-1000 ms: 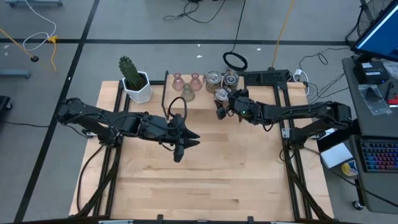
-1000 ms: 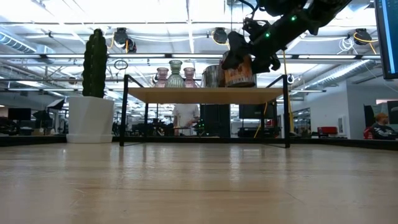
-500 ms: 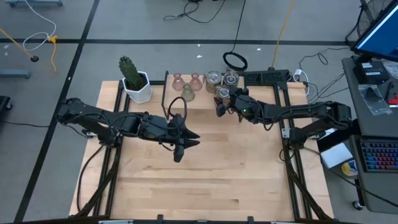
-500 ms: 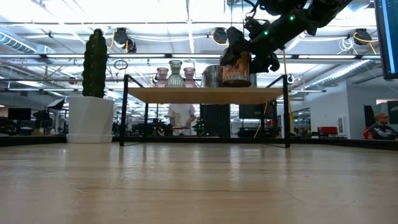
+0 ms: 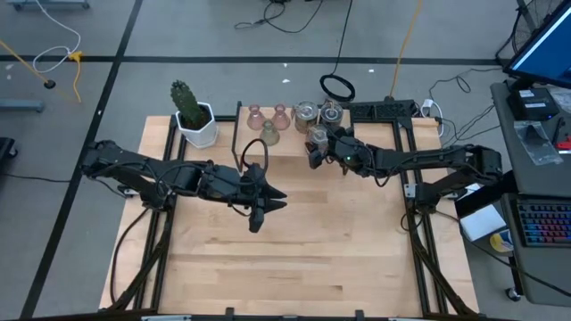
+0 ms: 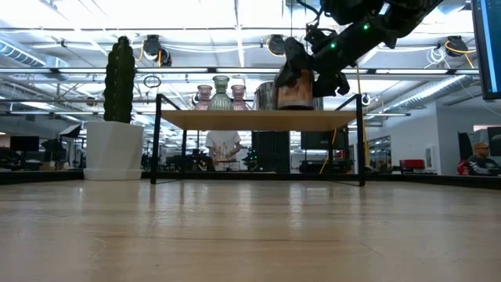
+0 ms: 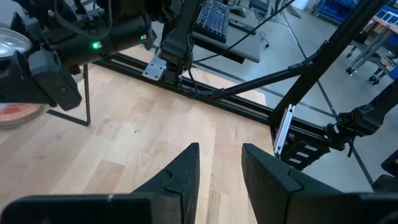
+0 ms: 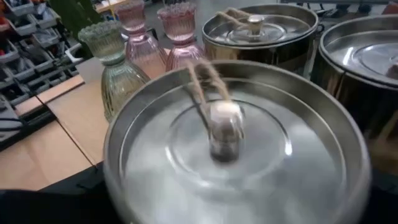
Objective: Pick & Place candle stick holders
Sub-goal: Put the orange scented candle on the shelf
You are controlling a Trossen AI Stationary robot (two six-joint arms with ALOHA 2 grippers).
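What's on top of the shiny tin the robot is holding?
A silvery lid with a small knob and a twine loop covers the orange-copper holder in the right gripper. The lid hides whatever is inside.

A white pot with a green cactus stands at about 11 o'clock on the light wooden table; in the low view the cactus rises tall over its pot. Toward 12 o'clock a low shelf with thin dark legs spans the table's far side. Off the table at 3 o'clock sit a keyboard and a lit monitor. On the grey floor beyond 12 o'clock lies a black cable loop. A person stands behind the shelf, 1 more far right.
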